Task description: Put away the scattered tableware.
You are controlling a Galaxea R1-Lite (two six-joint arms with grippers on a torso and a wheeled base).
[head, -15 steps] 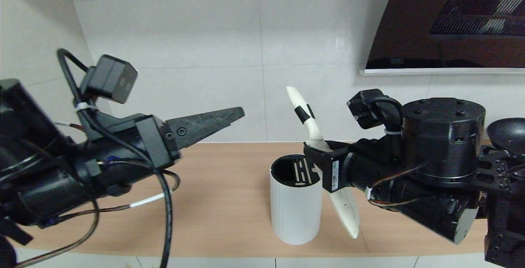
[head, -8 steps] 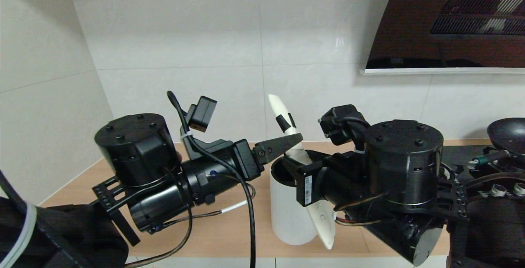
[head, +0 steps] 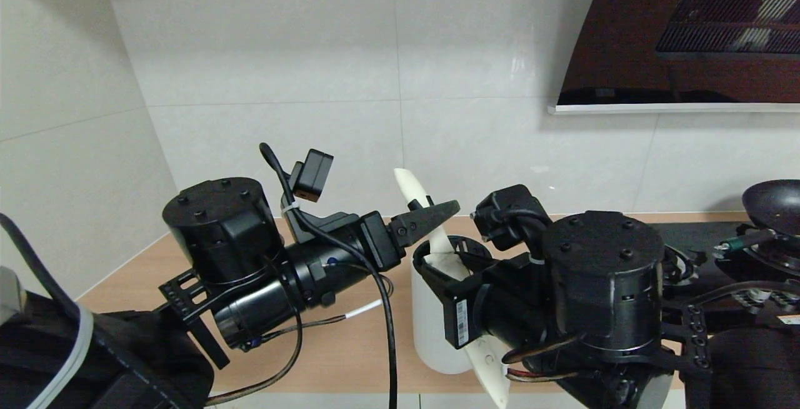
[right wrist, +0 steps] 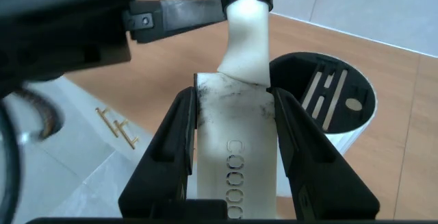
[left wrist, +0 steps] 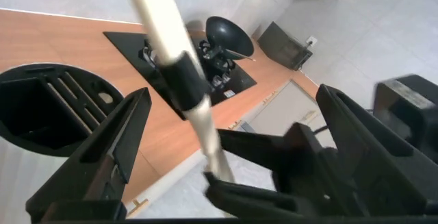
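Observation:
My right gripper (head: 453, 259) is shut on the blade of a white rice paddle (head: 409, 190), whose handle with a black band points up and back. The right wrist view shows the blade (right wrist: 239, 162) clamped in that gripper (right wrist: 234, 94). A white cylindrical utensil holder (head: 431, 328) with a black slotted insert stands on the wooden counter, just beside and below the paddle. My left gripper (head: 431, 215) is at the paddle's handle. In the left wrist view that gripper (left wrist: 233, 95) is open, with the banded handle (left wrist: 185, 80) between its fingers and the holder (left wrist: 48, 107) below.
A black stove top with a dark wok (head: 772, 202) sits at the right end of the counter (head: 350, 346), under a dark range hood (head: 687, 40). White tiled walls close off the back and left. Both arms crowd the space around the holder.
My left arm swung in from the left and brought its gripper to the paddle's handle. My right arm carried the paddle leftward and lower, closer over the holder.

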